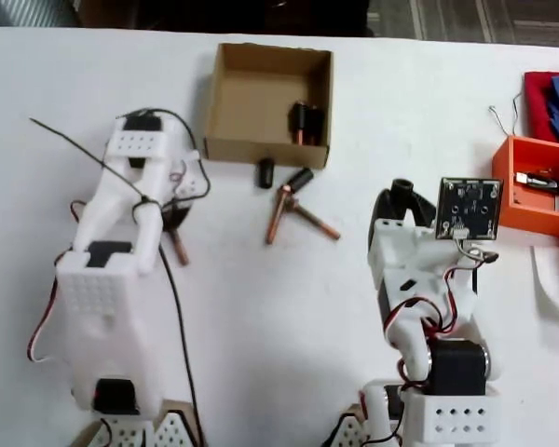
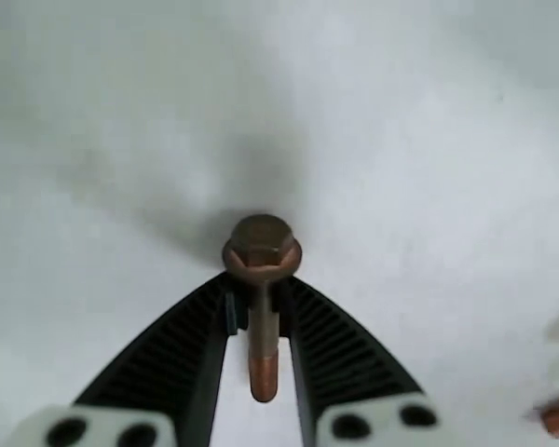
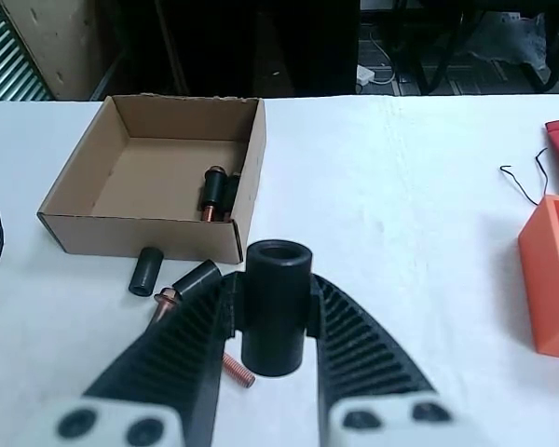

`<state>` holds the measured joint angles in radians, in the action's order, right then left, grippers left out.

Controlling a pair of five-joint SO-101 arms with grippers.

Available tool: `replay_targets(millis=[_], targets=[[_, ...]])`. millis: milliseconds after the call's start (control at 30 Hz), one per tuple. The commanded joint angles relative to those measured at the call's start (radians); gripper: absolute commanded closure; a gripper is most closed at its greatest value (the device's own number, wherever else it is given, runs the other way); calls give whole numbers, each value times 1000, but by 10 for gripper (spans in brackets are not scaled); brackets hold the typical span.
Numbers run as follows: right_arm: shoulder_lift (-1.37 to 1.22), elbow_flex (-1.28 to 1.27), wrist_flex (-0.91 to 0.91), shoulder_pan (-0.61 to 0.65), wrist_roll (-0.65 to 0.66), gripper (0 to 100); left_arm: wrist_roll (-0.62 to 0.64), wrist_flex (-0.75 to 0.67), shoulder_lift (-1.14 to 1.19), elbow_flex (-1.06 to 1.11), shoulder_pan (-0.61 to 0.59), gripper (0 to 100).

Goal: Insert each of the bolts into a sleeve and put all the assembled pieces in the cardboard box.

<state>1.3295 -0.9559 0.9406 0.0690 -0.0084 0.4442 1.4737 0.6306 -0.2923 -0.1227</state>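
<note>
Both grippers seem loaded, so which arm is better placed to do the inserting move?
Left, likely: the left gripper clamps a bolt by the shank; the right gripper presents the sleeve, bore exposed.

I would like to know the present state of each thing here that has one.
Left claw: shut on a bolt.
Right claw: shut on a sleeve.
Box: open, two assembled pieces inside.
Loose bolts: two, lying on the table.
Loose sleeves: two, lying by the box.
</note>
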Motion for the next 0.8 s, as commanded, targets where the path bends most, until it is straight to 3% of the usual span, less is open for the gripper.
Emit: replay_targets(millis=[0, 133, 333, 667, 767], targets=[[16, 9, -4, -7, -8, 975, -311, -26, -3, -24, -41, 973], [16, 9, -4, -7, -8, 975, -493, -35, -6, -81, -57, 970], [16, 9, -4, -7, -8, 975, -446, -15, -5, -302, -51, 969], [16, 9, -4, -8, -8, 975, -433, -92, 227, -325, -60, 968], [16, 9, -4, -8, -8, 975, -433, -68, 216, -357, -61, 918]])
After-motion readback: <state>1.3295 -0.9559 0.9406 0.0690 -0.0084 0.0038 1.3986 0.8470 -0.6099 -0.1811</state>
